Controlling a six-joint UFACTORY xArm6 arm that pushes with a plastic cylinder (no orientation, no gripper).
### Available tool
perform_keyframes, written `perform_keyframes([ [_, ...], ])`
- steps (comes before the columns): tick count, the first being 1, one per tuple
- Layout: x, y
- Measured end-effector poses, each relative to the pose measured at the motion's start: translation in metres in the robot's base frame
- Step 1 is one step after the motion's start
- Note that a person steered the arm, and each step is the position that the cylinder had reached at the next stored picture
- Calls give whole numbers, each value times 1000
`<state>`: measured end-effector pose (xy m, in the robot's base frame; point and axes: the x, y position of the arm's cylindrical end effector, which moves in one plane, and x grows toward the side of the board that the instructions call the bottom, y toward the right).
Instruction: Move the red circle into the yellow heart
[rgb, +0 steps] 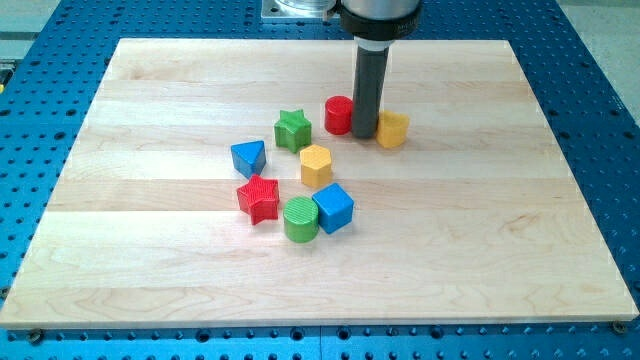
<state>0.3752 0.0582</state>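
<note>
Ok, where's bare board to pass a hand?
Bare board runs along the view's left, right and bottom edges of the board. Crowded mid-board: my tip stands between red circle and yellow heart; the other blocks cluster around the yellow hexagon.

No readable text, label, brand, number or sign anywhere on blocks, board or rod

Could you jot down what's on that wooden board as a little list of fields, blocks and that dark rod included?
surface: wooden board on a blue perforated table
my tip: down between two blocks
red circle: at the tip's left in the view
yellow heart: at the tip's right
green star
yellow hexagon
blue triangle
red star
green cylinder
blue cube
</note>
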Motion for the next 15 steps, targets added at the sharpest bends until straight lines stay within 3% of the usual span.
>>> perform_keyframes([
  [3, 34, -29],
  [6, -17, -77],
  [7, -36, -76],
  [9, -22, -7],
  [11, -22, -75],
  [13, 0, -54],
  [15, -7, -110],
])
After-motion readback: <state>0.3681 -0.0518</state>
